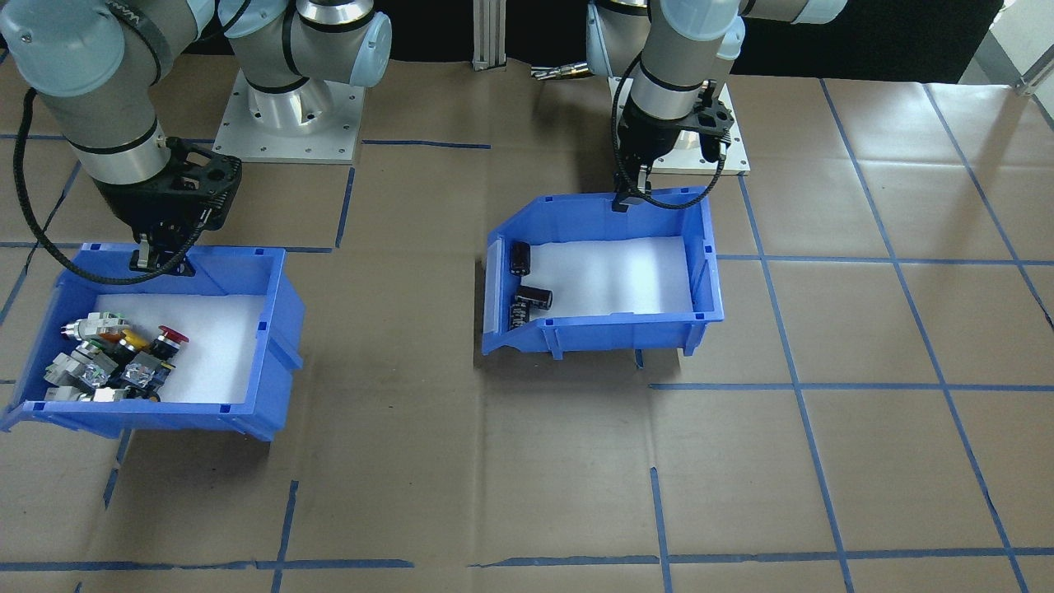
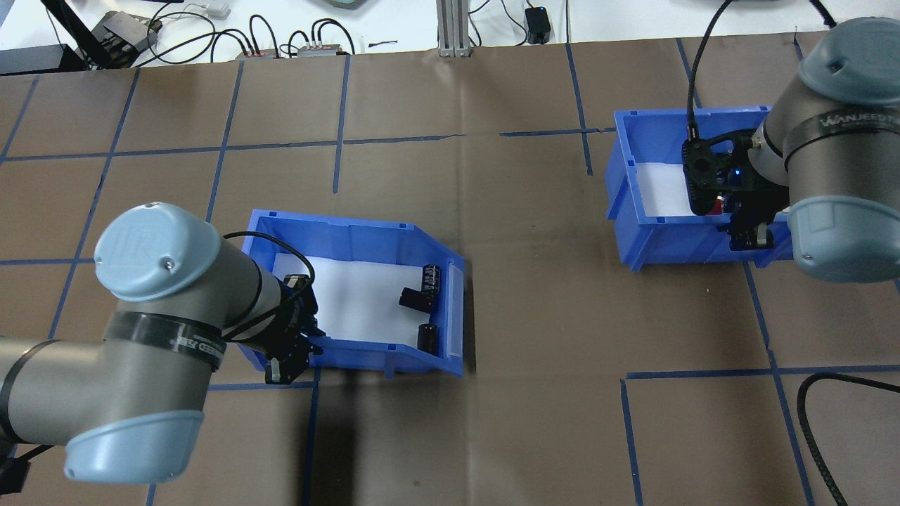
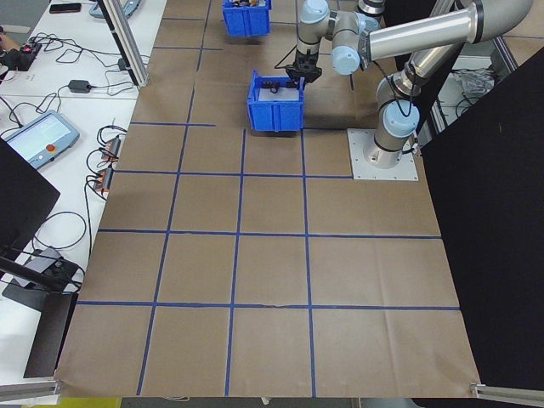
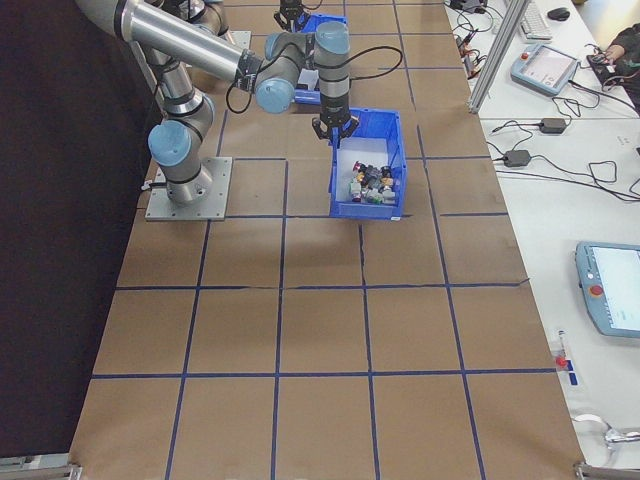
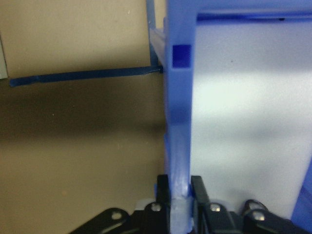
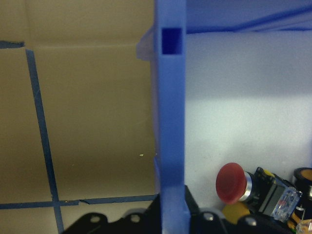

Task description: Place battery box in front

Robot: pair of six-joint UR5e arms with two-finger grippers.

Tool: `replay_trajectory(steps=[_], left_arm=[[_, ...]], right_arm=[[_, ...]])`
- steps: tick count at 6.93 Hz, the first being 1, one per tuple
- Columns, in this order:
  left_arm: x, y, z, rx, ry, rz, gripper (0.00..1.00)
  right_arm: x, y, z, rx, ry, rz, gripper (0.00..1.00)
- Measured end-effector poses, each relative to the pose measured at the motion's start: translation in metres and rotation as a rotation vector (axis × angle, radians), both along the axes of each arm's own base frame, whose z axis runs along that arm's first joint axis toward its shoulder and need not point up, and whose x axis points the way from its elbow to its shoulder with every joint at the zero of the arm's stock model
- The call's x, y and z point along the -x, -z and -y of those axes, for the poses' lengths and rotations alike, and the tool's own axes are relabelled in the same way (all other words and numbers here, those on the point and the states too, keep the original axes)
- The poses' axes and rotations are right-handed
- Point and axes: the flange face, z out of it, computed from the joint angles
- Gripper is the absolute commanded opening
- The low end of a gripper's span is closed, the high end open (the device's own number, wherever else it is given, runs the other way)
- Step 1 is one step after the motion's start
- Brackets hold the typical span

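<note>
the battery box (image 2: 365, 309) sat on the table (image 2: 534, 422) at about 8 o'clock in the overhead view, its sloped mouth turned toward 3 o'clock and three dark cells (image 2: 425, 299) gathered on the white foam near that mouth. the left gripper (image 2: 285, 362) had its jaws pinched narrow on one of the box's long side walls, one finger inside and one outside, as the left wrist view showed; that hold on the tall side wall looked chosen so the bin could be lifted or dragged forward without tipping the cells out. the right gripper (image 2: 749, 235) was closed the same way on the wall of the switch bin (image 2: 661, 204) at about 2 o'clock, well apart from the first, with a red push-button (image 6: 231, 183) visible beside the wall in the right wrist view. judging by the task, the battery box was still close to the robot's side and the move to the front had not been finished. the table was covered in brown paper marked into squares with blue tape (image 2: 696, 372); beyond its far edge lay cables (image 2: 281, 35) and, in the side views, handheld control pendants (image 4: 545, 65) on white benches.
</note>
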Motion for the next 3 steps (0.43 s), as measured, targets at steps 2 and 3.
replay_trajectory(steps=[2,3], left_arm=[[-0.018,-0.023,0.054,0.026,-0.006,-0.029,0.0],[-0.017,-0.032,0.087,0.037,-0.007,-0.065,0.0]], right_arm=[[-0.006,0.004,-0.023,-0.002,-0.021,-0.002,0.0],[-0.011,0.005,-0.041,0.0,-0.022,-0.002,0.0]])
